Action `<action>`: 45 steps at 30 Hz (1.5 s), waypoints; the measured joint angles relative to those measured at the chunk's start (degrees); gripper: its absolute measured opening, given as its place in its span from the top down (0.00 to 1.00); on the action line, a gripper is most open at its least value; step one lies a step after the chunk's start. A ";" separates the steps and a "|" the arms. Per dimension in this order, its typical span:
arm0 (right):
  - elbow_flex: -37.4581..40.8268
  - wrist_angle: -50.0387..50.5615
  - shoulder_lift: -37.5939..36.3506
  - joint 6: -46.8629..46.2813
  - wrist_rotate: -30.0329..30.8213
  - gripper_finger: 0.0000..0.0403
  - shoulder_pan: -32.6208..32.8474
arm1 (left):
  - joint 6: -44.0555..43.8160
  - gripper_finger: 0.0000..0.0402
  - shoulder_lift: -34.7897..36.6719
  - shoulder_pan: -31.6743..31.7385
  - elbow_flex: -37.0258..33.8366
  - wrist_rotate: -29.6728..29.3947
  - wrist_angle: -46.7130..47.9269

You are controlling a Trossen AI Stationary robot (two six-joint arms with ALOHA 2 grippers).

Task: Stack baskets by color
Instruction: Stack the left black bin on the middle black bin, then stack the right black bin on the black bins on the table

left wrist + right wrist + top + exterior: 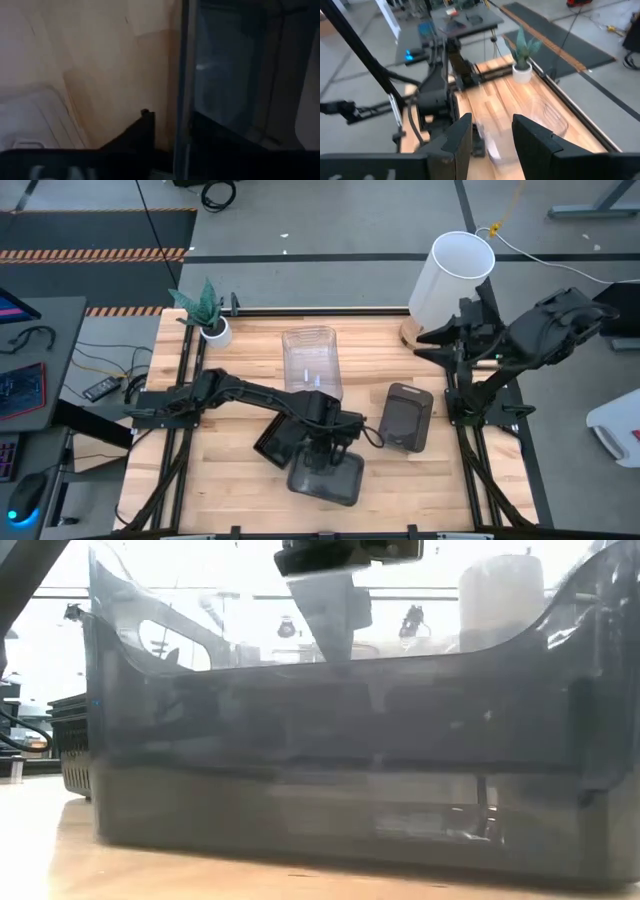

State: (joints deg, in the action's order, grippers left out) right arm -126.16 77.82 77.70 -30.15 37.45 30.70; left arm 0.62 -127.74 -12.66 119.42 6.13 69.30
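Left gripper [325, 458] hangs over the dark grey basket [327, 477] at the desk's [230, 500] six o'clock edge, its fingers straddling the basket's far wall; the left wrist view shows one finger [141, 131] outside the wall with a gap beside it, so the jaws look partly parted, though whether they pinch the wall cannot be told. Just at ten o'clock of that basket lies a small black slatted basket [273, 441], partly under the arm. A second dark grey basket [405, 417] sits at about three o'clock of desk centre, and the clear basket [311, 360] stands near twelve o'clock. Right gripper [491, 137] is moving, raised off the desk's two o'clock corner, fingers apart and holding nothing, beside the tall white cylinder [452, 278]. A small plant pot [213, 328] occupies the ten o'clock corner.
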 joint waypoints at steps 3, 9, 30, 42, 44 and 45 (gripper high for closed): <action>2.49 3.46 0.10 -3.88 -0.04 0.64 0.00 | -1.62 0.57 0.00 0.42 0.00 0.17 0.70; 8.04 12.31 -0.71 -16.45 -0.81 0.64 0.00 | -2.96 0.51 2.55 -0.32 -0.09 -4.20 3.04; 51.63 7.25 -17.69 -56.56 -18.54 0.64 -0.16 | 4.55 0.79 10.94 -3.65 -4.60 -8.73 -1.64; 68.68 -5.59 -20.14 -61.89 -24.79 0.64 -0.16 | -7.97 0.89 32.23 -3.26 -27.62 -9.70 -15.06; 71.16 -5.81 -20.16 -63.94 -27.26 0.63 -0.15 | -11.35 0.89 35.15 -3.26 -30.81 -11.45 -17.45; 72.28 -5.81 -20.14 -64.93 -28.62 0.63 -0.07 | -12.87 0.90 36.45 -3.26 -32.07 -12.34 -18.43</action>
State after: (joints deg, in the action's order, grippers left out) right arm -53.88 72.01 57.56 -95.08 8.83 30.63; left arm -12.26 -91.29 -15.92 87.34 -6.20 50.87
